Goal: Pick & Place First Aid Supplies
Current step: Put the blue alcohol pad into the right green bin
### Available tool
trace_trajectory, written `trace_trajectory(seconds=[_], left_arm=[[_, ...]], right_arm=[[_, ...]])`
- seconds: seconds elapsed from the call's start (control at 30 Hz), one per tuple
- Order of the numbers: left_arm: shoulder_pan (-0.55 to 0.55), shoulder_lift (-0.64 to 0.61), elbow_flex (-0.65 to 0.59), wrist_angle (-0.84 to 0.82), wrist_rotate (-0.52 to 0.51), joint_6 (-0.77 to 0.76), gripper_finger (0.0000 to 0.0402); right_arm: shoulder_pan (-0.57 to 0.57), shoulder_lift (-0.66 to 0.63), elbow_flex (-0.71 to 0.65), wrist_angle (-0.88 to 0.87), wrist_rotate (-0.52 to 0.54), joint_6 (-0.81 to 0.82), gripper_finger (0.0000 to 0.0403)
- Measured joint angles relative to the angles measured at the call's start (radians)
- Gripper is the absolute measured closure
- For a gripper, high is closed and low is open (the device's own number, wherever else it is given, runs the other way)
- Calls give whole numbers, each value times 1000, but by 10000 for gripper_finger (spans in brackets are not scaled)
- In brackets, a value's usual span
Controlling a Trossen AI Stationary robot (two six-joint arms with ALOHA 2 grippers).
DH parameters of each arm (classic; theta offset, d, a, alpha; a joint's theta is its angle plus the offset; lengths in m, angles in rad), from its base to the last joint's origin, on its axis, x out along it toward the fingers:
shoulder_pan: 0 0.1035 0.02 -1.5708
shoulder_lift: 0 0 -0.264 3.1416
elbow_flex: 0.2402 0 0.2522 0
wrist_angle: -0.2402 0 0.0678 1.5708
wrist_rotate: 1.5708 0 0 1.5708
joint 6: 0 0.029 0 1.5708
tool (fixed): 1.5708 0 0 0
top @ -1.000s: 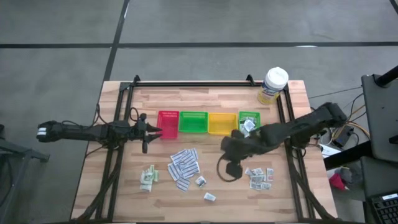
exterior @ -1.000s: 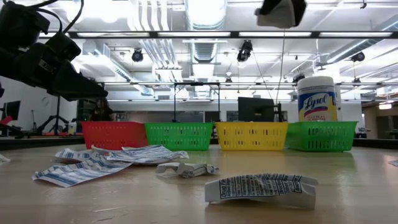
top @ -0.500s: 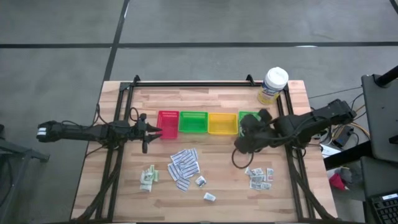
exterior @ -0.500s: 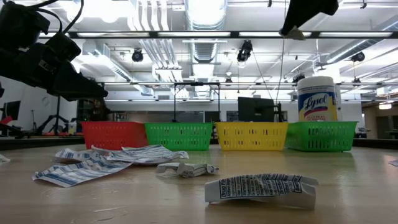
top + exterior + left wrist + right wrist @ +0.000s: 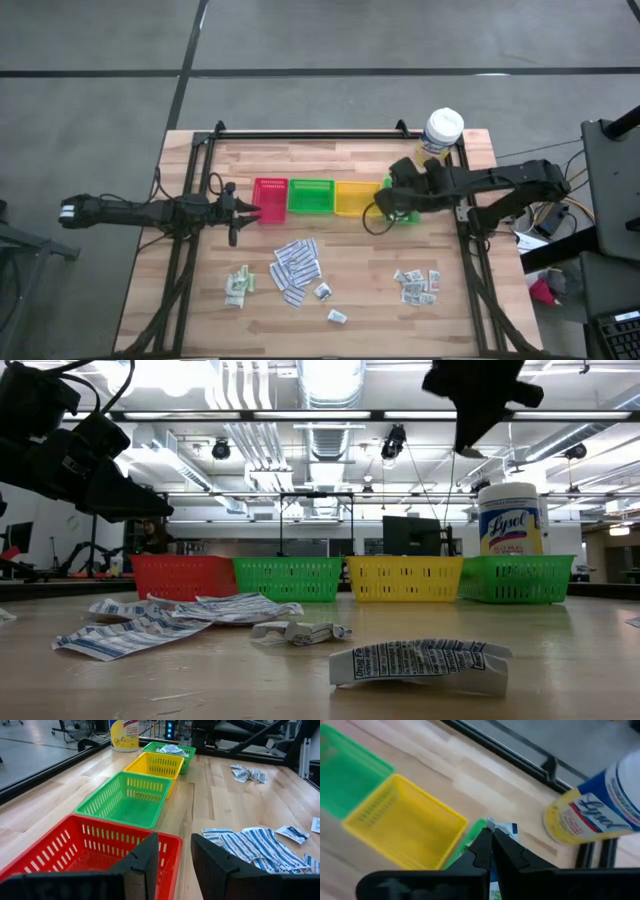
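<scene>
Four baskets are sitting in a row on the bench (image 5: 330, 240): one red basket (image 5: 270, 199), two green baskets (image 5: 311, 196), one yellow basket (image 5: 356, 198). The right gripper (image 5: 491, 840) is hovering over the far green basket (image 5: 404, 190) beside the Lysol tub (image 5: 440, 137), fingers clenched on a small packet (image 5: 502, 829), mostly hidden between them. White printed strips (image 5: 296, 267) are lying fanned, long axes slanting; I can't count them exactly. The left gripper (image 5: 172, 862) is waiting at the red basket, fingers parted, empty.
</scene>
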Motion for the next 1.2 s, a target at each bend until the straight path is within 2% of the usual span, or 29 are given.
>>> trace_trajectory(seconds=[0.23,0.5,0.83,1.2], left_arm=[[0,0,0,0,0,0,289],[0,0,0,0,0,0,289],[0,0,0,0,0,0,289],[0,0,0,0,-1,0,289]], right_arm=[[-101,0,-74,-5,-108,45,394],[-140,0,-217,12,-177,165,394],[-186,0,-378,287,-237,145,394],[-215,0,-474,401,-310,139,394]])
